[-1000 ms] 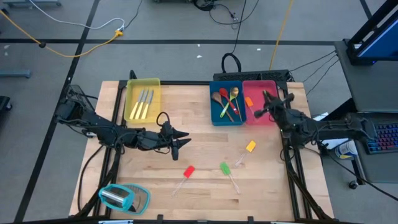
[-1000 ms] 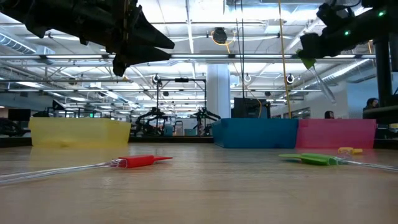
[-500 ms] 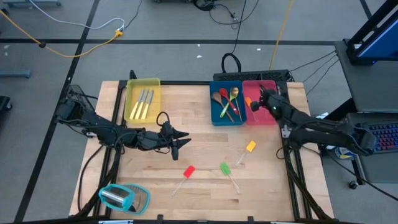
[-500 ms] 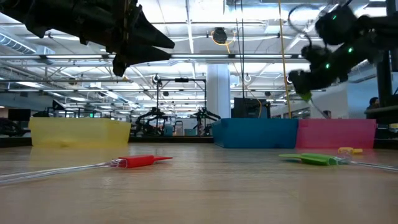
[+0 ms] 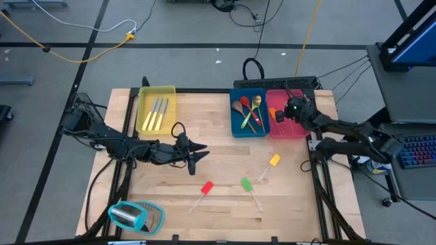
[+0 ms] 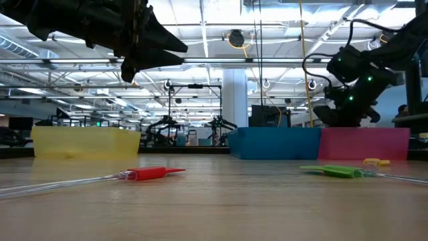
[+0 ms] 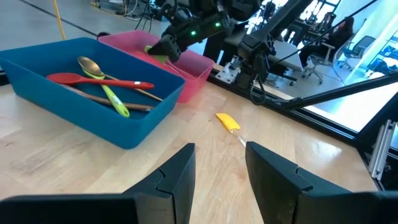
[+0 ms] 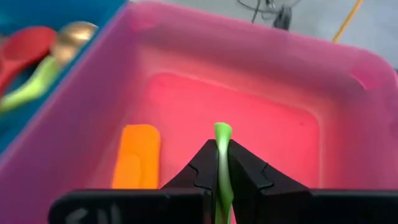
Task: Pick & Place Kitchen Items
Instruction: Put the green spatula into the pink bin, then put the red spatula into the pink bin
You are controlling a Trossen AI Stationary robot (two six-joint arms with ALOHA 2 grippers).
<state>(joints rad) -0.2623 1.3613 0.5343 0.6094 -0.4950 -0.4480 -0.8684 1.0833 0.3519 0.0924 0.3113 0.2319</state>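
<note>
Jaws: the right gripper (image 8: pixel 219 163) pinches a green spatula (image 8: pixel 222 134), its fingers pressed flat against the thin blade so it hangs edge-on over the pink tray (image 8: pixel 348 99), a pose that would suit dropping it beside the orange spatula (image 8: pixel 138 155) already lying there. The left gripper (image 7: pixel 219 163) waits with fingers spread and empty, at centre left of the high view, pointing toward the loose items.

Still on the table: a red spatula (image 5: pixel 206 188), a second green spatula (image 5: pixel 246 184) and a yellow spatula (image 5: pixel 274 160), lower centre of the high view. The blue tray (image 5: pixel 233 116) holds spoons; the yellow tray (image 5: pixel 141 109), upper left, holds silver cutlery (image 5: pixel 157 113).

The right wrist view best shows the pinched blade and the tray's contents; the high view hides the blade beneath the arm. The low view shows the gripper's height above the pink rim.
</note>
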